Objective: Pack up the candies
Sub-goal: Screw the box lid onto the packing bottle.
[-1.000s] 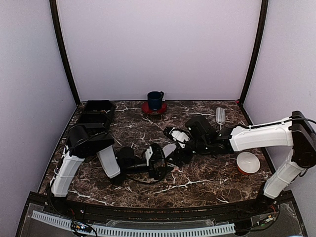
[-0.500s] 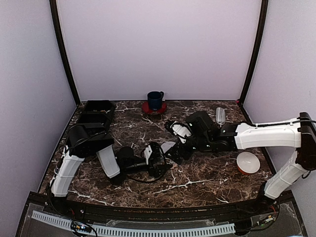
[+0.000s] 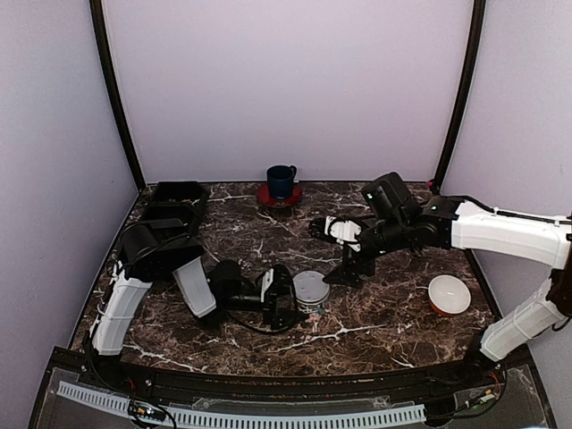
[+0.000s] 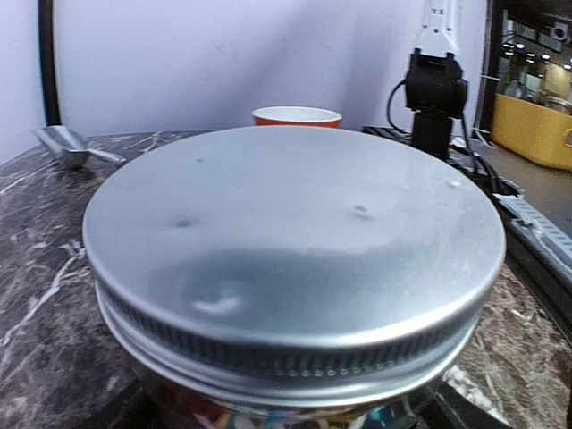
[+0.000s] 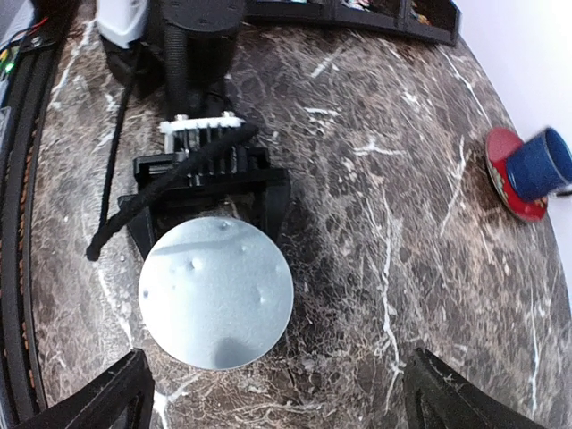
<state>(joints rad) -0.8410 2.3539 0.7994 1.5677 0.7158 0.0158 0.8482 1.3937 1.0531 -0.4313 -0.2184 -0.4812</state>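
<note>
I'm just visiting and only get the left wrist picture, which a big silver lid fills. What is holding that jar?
Observer: The left gripper has the jar between its black fingers. The right wrist view shows them on either side, under the lid.
Visitor: Is the other arm on the lid too?
Observer: No. The right gripper hangs above the lid, open and touching nothing.
Visitor: Is there anything outside my picture?
Observer: A blue mug stands on a red saucer at the back of the table.
</note>
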